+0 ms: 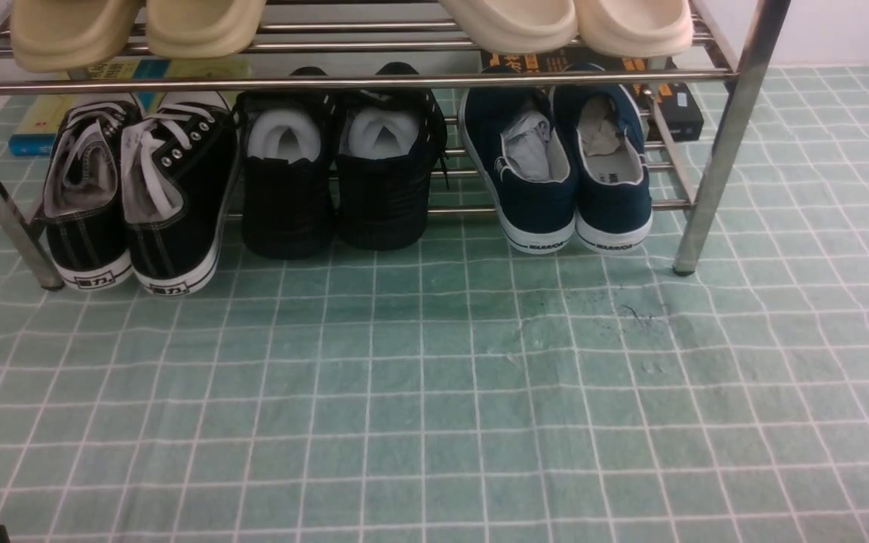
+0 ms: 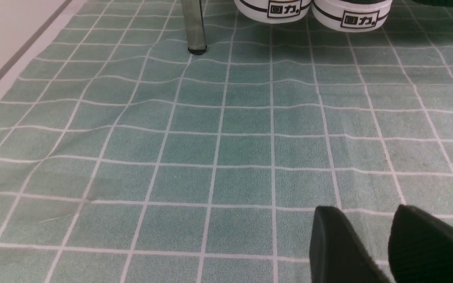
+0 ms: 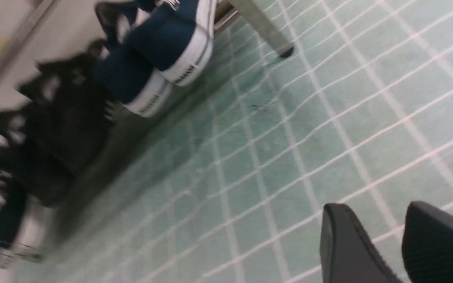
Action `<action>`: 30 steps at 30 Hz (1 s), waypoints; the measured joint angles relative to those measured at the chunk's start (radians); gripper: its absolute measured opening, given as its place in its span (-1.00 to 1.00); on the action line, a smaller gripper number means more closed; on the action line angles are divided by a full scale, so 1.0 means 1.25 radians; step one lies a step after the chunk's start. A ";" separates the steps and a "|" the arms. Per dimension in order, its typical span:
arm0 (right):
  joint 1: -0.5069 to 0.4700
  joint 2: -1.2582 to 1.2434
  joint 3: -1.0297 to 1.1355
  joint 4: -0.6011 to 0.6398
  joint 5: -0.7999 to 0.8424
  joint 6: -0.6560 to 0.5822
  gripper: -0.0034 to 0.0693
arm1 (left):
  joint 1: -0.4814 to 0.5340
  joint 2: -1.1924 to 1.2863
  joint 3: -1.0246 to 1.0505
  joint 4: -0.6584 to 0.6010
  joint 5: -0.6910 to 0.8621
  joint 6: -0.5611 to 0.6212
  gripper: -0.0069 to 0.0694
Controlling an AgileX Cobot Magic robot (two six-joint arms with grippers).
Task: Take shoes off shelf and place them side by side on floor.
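The two navy shoes [image 1: 529,177] [image 1: 614,170] stand side by side at the right end of the shelf's [image 1: 344,81] lower tier, heels with white soles toward me. The right wrist view shows them blurred [image 3: 163,43], far from my right gripper [image 3: 376,210]. That gripper hovers open over the floor [image 3: 289,157] with nothing between its fingers. My left gripper [image 2: 368,214] is also open and empty above the green gridded floor [image 2: 226,149], short of the shelf's left leg [image 2: 194,27]. Only the tip of my left gripper shows in the front view, at the bottom left corner.
Black lace-up sneakers [image 1: 133,188] sit at the left of the lower tier, and their heels show in the left wrist view [image 2: 350,13]. All-black shoes [image 1: 340,173] stand in the middle. Beige slippers [image 1: 563,23] rest on the upper tier. Boxes [image 1: 676,105] lie behind. A dark scuff [image 1: 638,313] marks the floor.
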 joint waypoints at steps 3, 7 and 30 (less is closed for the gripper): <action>0.000 0.000 0.002 0.095 0.005 0.028 -0.25 | 0.000 0.000 0.000 0.000 0.000 0.000 -0.19; 0.000 0.000 0.002 0.154 0.005 0.036 -0.25 | 0.000 0.000 0.000 0.000 0.000 0.000 -0.19; 0.000 0.681 -0.526 -0.127 0.515 -0.307 -0.91 | 0.000 0.000 0.000 0.000 0.000 0.000 -0.19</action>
